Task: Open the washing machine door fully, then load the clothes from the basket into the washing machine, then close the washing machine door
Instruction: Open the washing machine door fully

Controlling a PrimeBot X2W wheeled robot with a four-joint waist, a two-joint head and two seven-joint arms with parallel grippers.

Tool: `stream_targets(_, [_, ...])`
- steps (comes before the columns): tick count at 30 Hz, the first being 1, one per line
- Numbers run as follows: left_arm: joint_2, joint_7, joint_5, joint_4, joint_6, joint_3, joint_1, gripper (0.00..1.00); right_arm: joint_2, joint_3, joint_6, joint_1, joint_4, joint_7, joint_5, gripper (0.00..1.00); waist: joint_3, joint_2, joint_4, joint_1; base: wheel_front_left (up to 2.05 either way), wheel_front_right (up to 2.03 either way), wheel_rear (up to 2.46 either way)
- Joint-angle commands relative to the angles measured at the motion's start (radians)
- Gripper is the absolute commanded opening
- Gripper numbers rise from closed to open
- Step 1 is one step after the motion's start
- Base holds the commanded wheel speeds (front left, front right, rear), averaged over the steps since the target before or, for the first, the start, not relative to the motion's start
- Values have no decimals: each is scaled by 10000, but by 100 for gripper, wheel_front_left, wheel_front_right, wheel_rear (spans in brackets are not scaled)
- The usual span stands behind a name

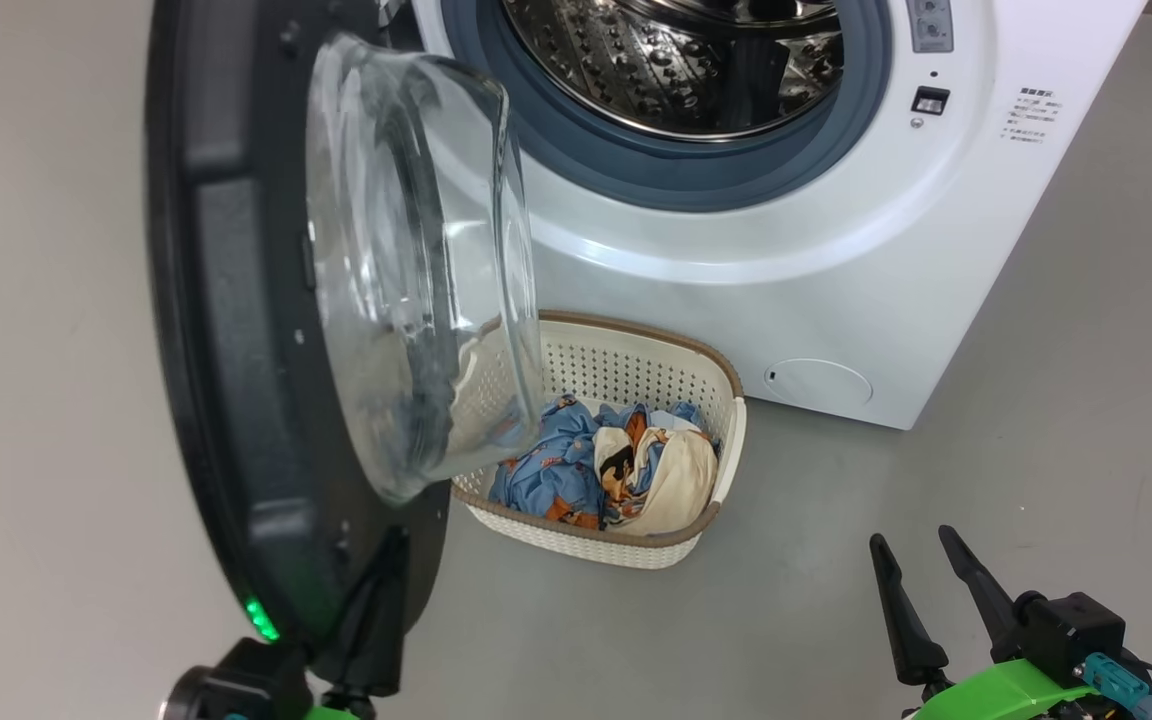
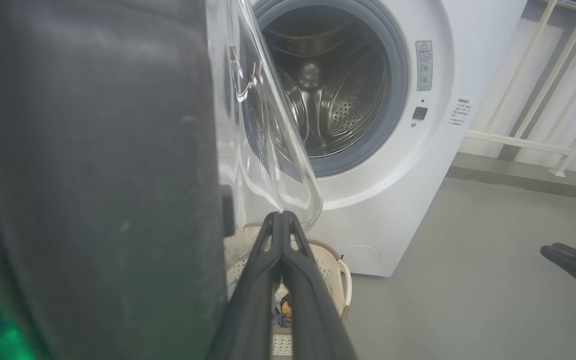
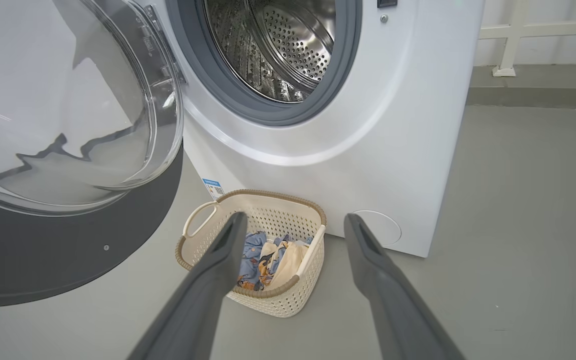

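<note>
Down by the bottom rim of the washing machine door (image 1: 226,300), the left gripper (image 1: 394,550) is pinched shut. Door's glossy black with a bulging clear glass bowl, swung open. Right gripper (image 1: 911,545) is spread wide near the basket (image 1: 616,375) of clothes (image 1: 576,465).

Black tapered fingers (image 1: 901,620), green wrist (image 1: 1006,692), teal connector (image 1: 1104,670).

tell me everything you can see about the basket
The basket is small, rectangular, cream plastic with perforated walls, a brown woven-look rim and white loop handles at its ends. It stands upright on the grey floor just before the washer, below the open door's glass bowl. Blue printed and cream clothes lie crumpled inside, below the rim.
</note>
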Motion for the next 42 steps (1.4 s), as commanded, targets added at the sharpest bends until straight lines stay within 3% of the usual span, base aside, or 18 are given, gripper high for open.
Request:
stream_targets(1, [203, -102, -148, -146, 161, 538, -233, 0, -58, 285, 29, -343, -198, -118, 49, 100, 17, 0, 18, 0, 0, 0, 0])
stream_targets(9, [324, -129, -331, 98, 320, 1359, -305, 0, -95, 347, 29, -359, -176, -118, 49, 100, 53, 0, -1, 0, 0, 0, 0])
stream_targets(23, [338, -134, -501, 620, 508, 3744, -412, 0, -232, 440, 29, -494, -123, -118, 69, 100, 130, 0, -253, 0, 0, 0, 0])
stream_targets(42, [760, -135, -418, 2793, -210, 6728, -2056, 0, -382, 532, 29, -683, -102, -118, 54, 100, 476, 0, -892, 0, 0, 0, 0])
